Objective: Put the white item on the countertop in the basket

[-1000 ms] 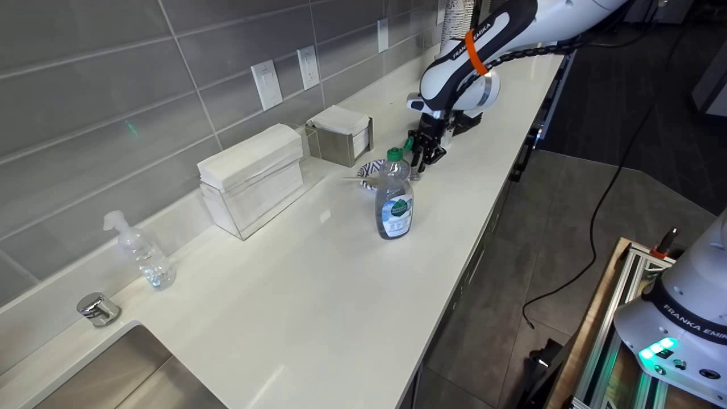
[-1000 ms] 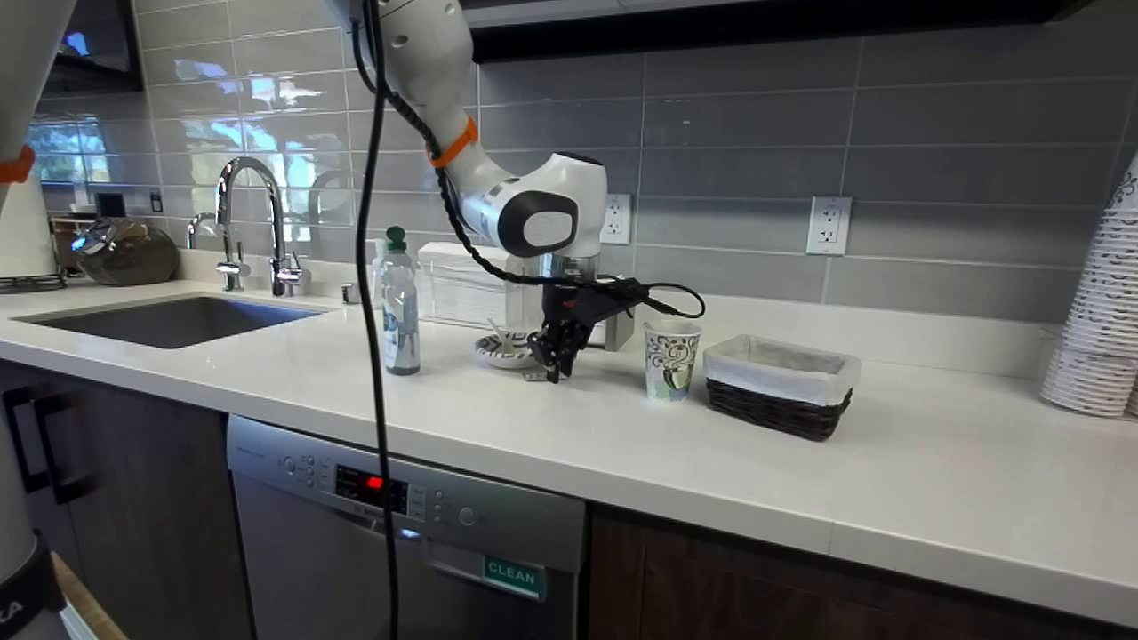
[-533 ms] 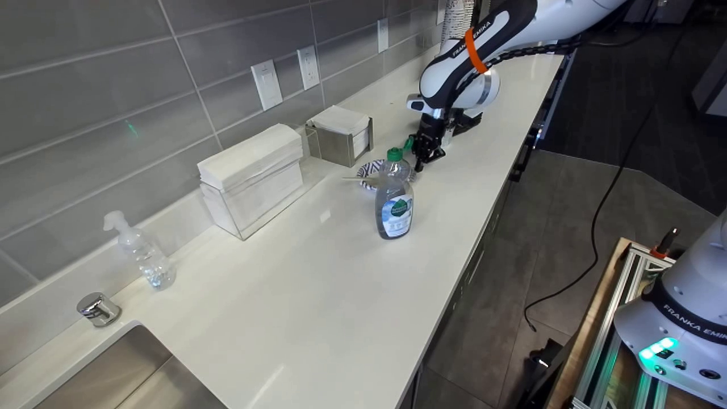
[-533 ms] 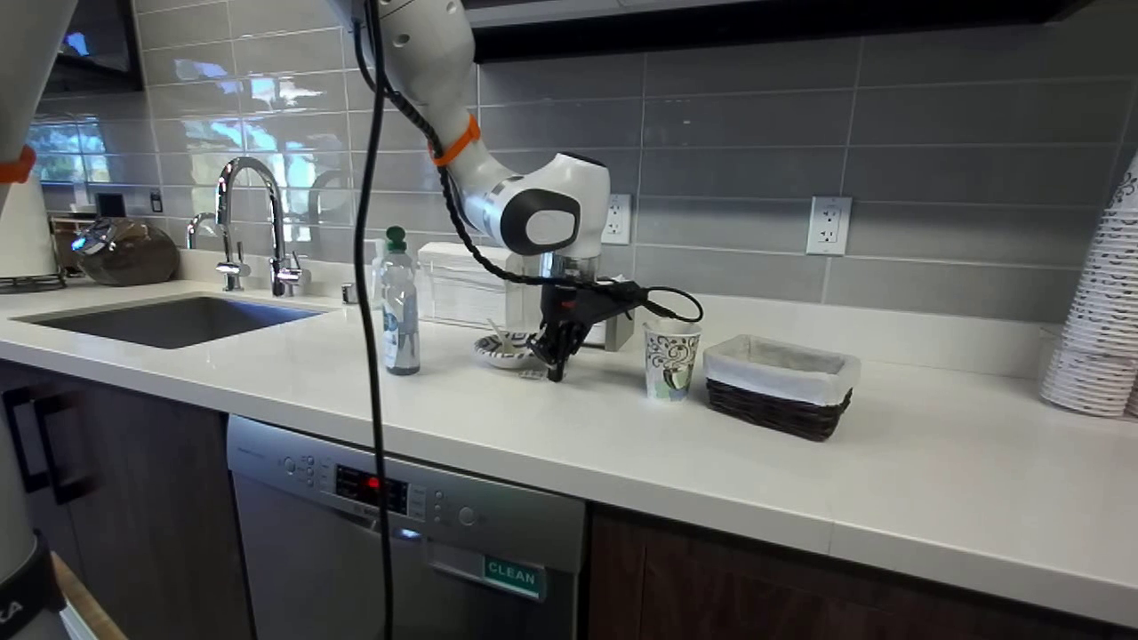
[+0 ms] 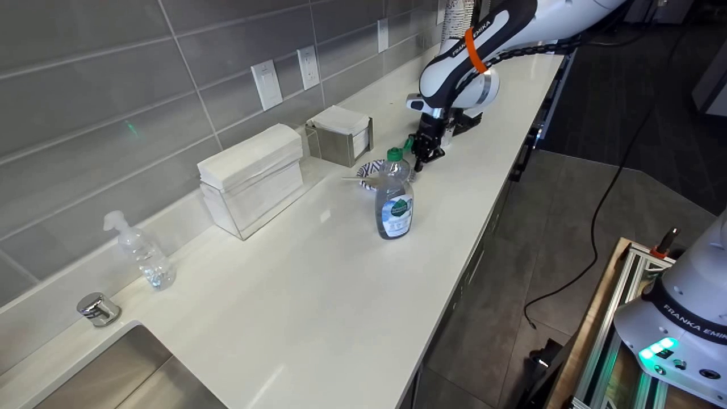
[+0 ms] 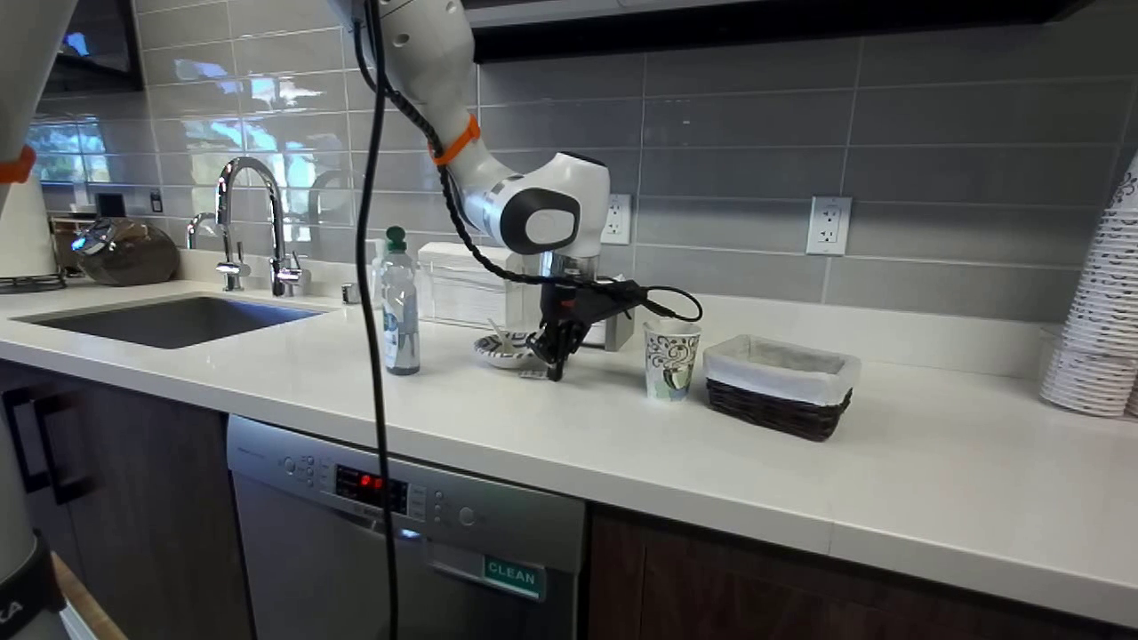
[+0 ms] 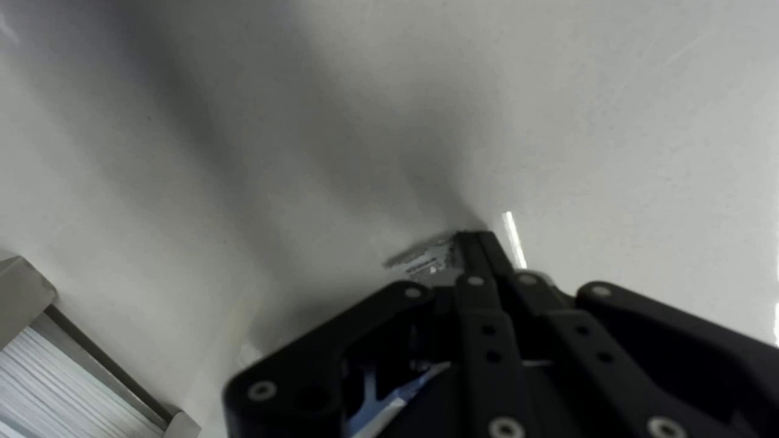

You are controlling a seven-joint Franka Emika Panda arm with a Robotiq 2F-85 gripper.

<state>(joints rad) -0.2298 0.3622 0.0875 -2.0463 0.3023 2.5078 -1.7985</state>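
Note:
A small flat whitish packet (image 6: 533,374) lies on the countertop just beside the bowl; it also shows partly in an exterior view (image 5: 413,177) and at the fingertips in the wrist view (image 7: 426,263). My gripper (image 7: 484,234) points down with its fingertips together at counter level. It also shows in both exterior views (image 6: 556,375) (image 5: 419,167). The packet sticks out beside one finger; I cannot tell whether its edge is pinched. The basket (image 6: 778,413), dark wicker with a white liner, stands beyond the cup; it is hidden in the other views.
A patterned bowl (image 6: 503,359) holding a pale stick and a dish-soap bottle (image 5: 394,216) stand near the gripper. A patterned paper cup (image 6: 671,364) stands between gripper and basket. A grey napkin holder (image 5: 330,146) and a white towel box (image 5: 261,196) line the wall.
My fingers were apart at the packet a second ago; they have come together. The packet appears shifted very slightly towards the bowl. From half a second ago to now, almost nothing has moved.

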